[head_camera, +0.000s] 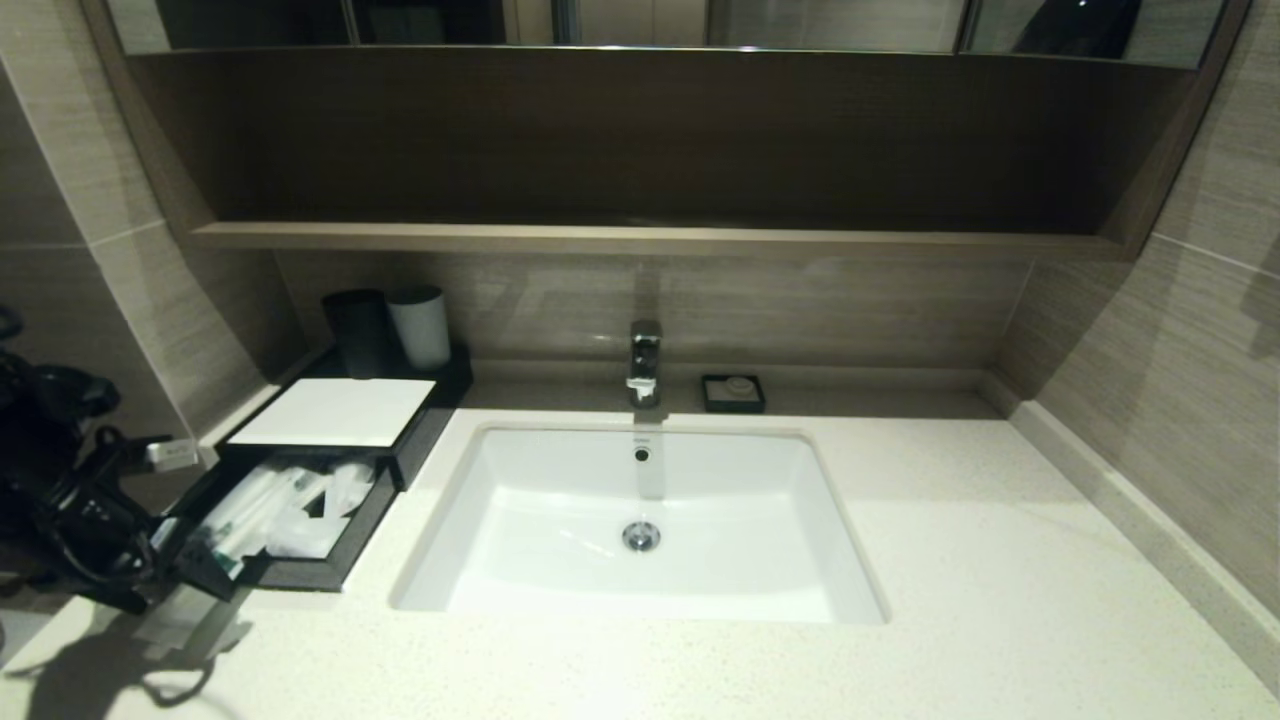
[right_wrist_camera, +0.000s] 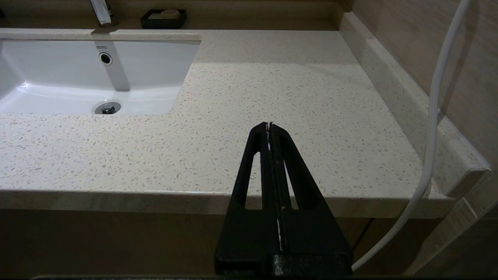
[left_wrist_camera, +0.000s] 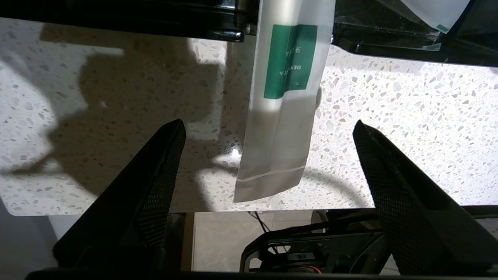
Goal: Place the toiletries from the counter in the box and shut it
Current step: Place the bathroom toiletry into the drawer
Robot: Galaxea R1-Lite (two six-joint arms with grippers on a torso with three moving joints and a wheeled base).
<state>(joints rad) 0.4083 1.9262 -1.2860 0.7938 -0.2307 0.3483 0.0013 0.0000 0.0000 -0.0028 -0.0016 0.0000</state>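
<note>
Translucent white wrapped toiletries (head_camera: 275,505) lie in the pulled-out drawer of the low black box (head_camera: 335,412) with its white top panel. One green-banded wrapper (left_wrist_camera: 278,112) hangs over the drawer's edge above the speckled cream counter (head_camera: 1000,560); the left wrist view shows it between the left gripper's (left_wrist_camera: 268,128) spread fingers, untouched. Its reversed lettering is only partly readable. The right gripper (right_wrist_camera: 269,126) is pinched closed beside the white sink (right_wrist_camera: 58,83), stamped TOTO.

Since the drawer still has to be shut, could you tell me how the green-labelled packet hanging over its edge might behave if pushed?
The packet looks like thin plastic film, so probably light. Its end overhangs the drawer edge above the counter; its flat sealed end would likely bend rather than push stiffly. The film looks smooth, so the open left gripper might slip on it.
</note>
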